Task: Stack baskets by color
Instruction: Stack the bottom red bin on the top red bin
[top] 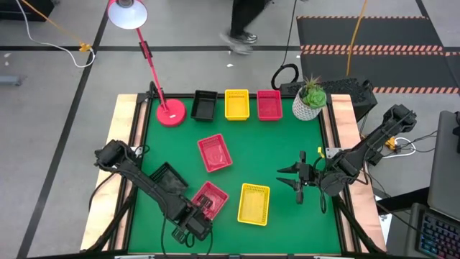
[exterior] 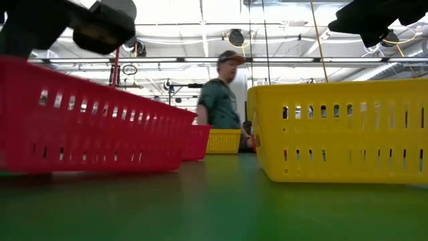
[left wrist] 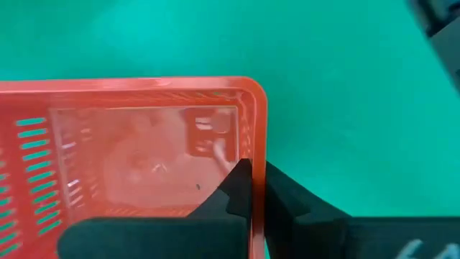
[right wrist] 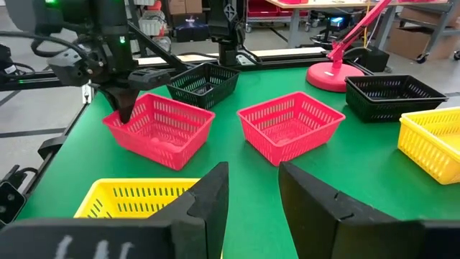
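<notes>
Across the green table [top: 259, 155], baskets lie scattered, the black one [top: 167, 177] at the left edge half hidden under the left arm. Left gripper [left wrist: 255, 188] has its jaws clamped on the near red basket's [top: 210, 199] wall; right gripper [right wrist: 253, 188] hovers, jaws partly apart, holding nothing.

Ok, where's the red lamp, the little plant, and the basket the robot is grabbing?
red lamp [top: 171, 113], high view, on its round base.
plant [top: 311, 93], high view, on its green leaves.
red basket [top: 209, 197], high view, on its mesh floor, beside the left gripper [top: 195, 218].
</notes>
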`<state>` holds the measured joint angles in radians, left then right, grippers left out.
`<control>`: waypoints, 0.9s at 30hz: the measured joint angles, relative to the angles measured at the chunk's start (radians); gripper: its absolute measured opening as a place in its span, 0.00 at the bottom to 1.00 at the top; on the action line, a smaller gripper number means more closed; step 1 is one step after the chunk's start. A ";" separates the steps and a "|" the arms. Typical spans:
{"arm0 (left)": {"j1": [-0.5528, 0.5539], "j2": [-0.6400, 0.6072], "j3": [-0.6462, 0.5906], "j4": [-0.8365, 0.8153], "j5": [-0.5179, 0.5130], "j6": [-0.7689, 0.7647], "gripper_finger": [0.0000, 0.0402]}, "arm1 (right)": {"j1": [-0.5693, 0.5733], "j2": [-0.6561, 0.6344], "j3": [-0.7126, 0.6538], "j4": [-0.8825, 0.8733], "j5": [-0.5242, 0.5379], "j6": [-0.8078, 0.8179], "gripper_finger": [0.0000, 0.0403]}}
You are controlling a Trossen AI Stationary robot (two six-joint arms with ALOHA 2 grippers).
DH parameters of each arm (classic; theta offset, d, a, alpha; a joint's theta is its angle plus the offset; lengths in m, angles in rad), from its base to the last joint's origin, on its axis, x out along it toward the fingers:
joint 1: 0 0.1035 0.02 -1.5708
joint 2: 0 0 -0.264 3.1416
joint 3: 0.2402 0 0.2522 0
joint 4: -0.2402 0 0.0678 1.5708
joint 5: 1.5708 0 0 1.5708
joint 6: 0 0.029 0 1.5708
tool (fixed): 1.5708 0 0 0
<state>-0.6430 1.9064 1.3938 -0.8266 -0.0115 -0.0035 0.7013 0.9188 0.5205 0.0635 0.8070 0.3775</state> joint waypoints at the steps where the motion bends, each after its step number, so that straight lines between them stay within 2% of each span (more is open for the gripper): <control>1: 0.000 -0.003 0.008 -0.008 0.002 0.001 0.02 | 0.000 0.000 0.000 0.000 0.000 0.000 0.29; 8: 0.011 -0.005 0.114 -0.156 0.010 -0.001 0.06 | 0.000 0.000 0.000 0.000 0.000 0.001 0.29; 13: 0.016 -0.010 0.192 -0.241 -0.012 0.011 0.02 | 0.001 0.000 0.000 0.000 0.000 0.002 0.29; 16: 0.021 -0.024 0.231 -0.286 -0.039 0.009 0.04 | 0.001 0.000 0.000 0.000 0.000 0.002 0.29; 23: 0.021 -0.097 0.283 -0.373 -0.086 0.012 0.02 | 0.001 0.000 0.000 0.000 -0.001 0.002 0.29; 27: 0.022 -0.158 0.293 -0.429 -0.127 0.006 0.04 | 0.001 0.000 0.000 0.000 -0.001 0.003 0.29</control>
<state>-0.6212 1.7480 1.6872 -1.2555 -0.1380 0.0024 0.7025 0.9188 0.5205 0.0637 0.8062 0.3801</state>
